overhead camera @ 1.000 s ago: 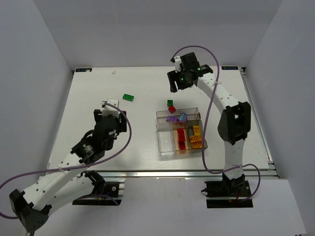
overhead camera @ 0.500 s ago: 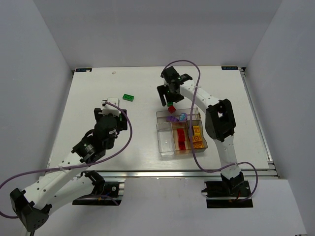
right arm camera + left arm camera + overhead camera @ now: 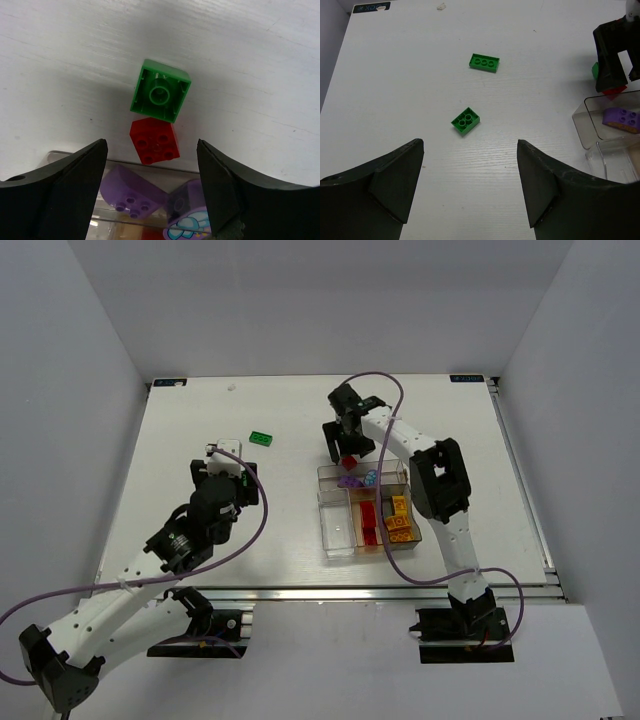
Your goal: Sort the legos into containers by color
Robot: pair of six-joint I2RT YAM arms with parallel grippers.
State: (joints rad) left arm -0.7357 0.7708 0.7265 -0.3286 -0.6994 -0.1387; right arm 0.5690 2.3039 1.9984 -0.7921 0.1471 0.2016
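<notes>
My right gripper [image 3: 345, 447] is open and hangs low just behind the tray [image 3: 322, 502]. In the right wrist view its jaws [image 3: 151, 145] stand either side of a red brick [image 3: 154, 141] on the table. An upside-down green brick [image 3: 161, 97] touches the red one's far side. Two lilac pieces [image 3: 131, 192] lie in the wide compartment behind the tray wall [image 3: 183, 169]. Red [image 3: 369, 520] and yellow-orange [image 3: 399, 518] bricks fill narrow compartments. My left gripper [image 3: 470, 145] is open and empty above the table, short of a small green brick [image 3: 465, 120] and a longer one [image 3: 484, 62].
The longer green brick [image 3: 262, 438] lies alone on the table's far left-centre. The tray's left narrow compartment [image 3: 338, 525] holds nothing. White walls close in the table on three sides.
My right gripper came down over the red and green bricks behind the tray. The left arm has not moved.
</notes>
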